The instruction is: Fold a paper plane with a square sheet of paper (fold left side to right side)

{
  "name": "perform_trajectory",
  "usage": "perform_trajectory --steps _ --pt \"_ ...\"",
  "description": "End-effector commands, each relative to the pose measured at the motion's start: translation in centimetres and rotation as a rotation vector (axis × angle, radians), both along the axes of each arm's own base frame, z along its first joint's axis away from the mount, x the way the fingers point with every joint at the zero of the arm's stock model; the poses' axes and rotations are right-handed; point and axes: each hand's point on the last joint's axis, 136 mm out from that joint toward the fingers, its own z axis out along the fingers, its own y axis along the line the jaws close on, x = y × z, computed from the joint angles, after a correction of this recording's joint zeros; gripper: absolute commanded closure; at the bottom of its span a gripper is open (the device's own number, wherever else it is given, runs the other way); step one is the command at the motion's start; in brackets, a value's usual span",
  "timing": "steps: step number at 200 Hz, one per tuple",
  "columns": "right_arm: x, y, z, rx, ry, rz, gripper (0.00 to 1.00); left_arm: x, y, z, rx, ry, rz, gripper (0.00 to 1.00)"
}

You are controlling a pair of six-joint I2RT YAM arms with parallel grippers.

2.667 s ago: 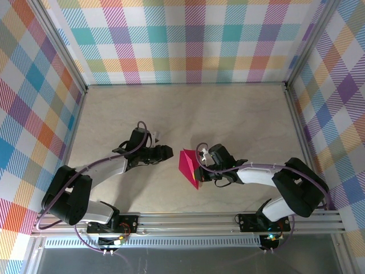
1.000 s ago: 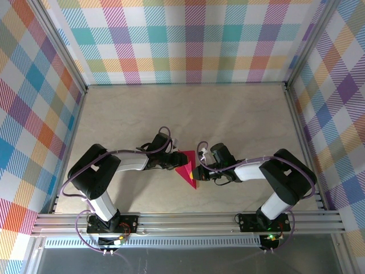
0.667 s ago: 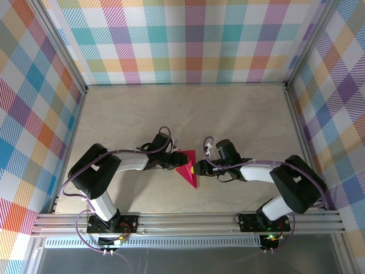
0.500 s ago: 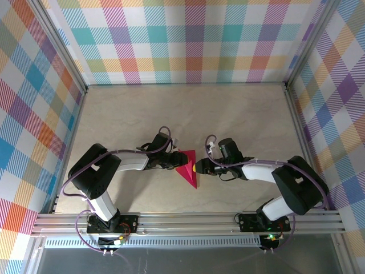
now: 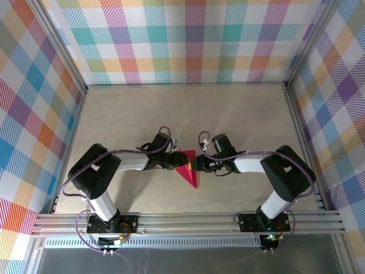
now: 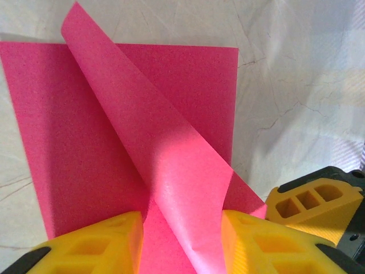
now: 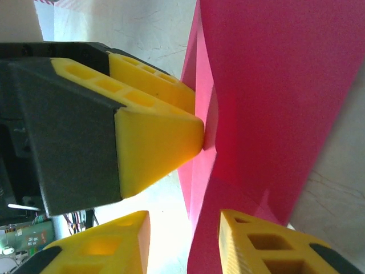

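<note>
The jaws of the left gripper stand apart, low over the counter, with a loose flap of the square sheet of paper rising up between them; I see no pinch on it. The jaws of the right gripper are also spread, and an edge of the pink sheet runs into the gap between them without being squeezed. From above, the sheet lies partly folded at the middle of the counter, between the two grippers, which nearly meet over it.

From the right wrist camera, one yellow fingertip of the left gripper pushes against the paper's fold.

I judge the main risk to be a crooked crease: the flap is curled and free, so if the right jaws close off the edge, or catch a single layer, the fold can land skewed. The paper is thin, so opposing pulls from both arms may tear or wrinkle it. If the left fingertip lifts, the sheet can slide on the smooth counter. The grippers are so close that they may bump each other.
</note>
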Motion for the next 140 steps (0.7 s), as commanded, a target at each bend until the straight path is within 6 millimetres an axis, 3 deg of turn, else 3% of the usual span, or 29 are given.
perform_trajectory --steps 1,81,140 --pt "0.1 0.9 0.3 0.018 -0.014 0.030 0.69 -0.6 0.6 -1.7 0.071 0.023 0.004 0.59" --pt "0.5 -0.6 -1.0 -0.101 -0.040 -0.005 0.88 -0.6 0.7 -1.7 0.081 0.022 -0.001 0.59" --pt "0.8 -1.2 -1.6 -0.155 -0.048 -0.016 0.92 -0.7 0.8 -1.7 0.082 0.023 -0.001 0.59"
